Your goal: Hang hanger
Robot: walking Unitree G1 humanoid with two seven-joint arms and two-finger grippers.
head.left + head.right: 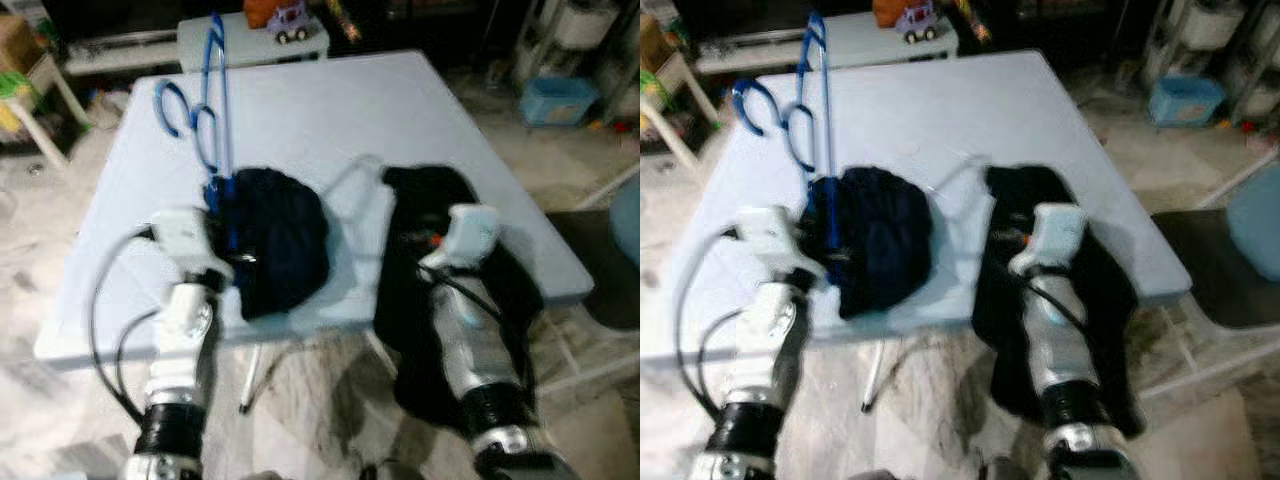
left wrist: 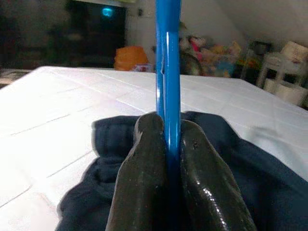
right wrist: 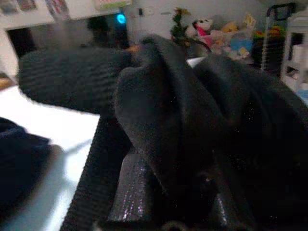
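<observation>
Blue hangers (image 1: pixel 207 110) stand upright above the white table (image 1: pixel 330 110), their hooks pointing to the far left. My left gripper (image 2: pixel 168 130) is shut on a blue hanger bar (image 2: pixel 168 72), just above a crumpled navy garment (image 1: pixel 282 240). In the eye views the left gripper (image 1: pixel 222 228) sits at that garment's left edge. A black garment (image 1: pixel 430 200) drapes over the table's near edge on the right. My right gripper (image 1: pixel 428 240) is pushed into it. In the right wrist view a fold of the black garment (image 3: pixel 163 110) rises from between the fingers (image 3: pixel 132 190), which pinch it.
A small table (image 1: pixel 255 45) at the back carries a toy car (image 1: pixel 289 24). A blue bin (image 1: pixel 557 98) stands on the floor at the far right, and a dark chair seat (image 1: pixel 1215 265) is close on the right. The table's near edge (image 1: pixel 130 345) runs beneath my arms.
</observation>
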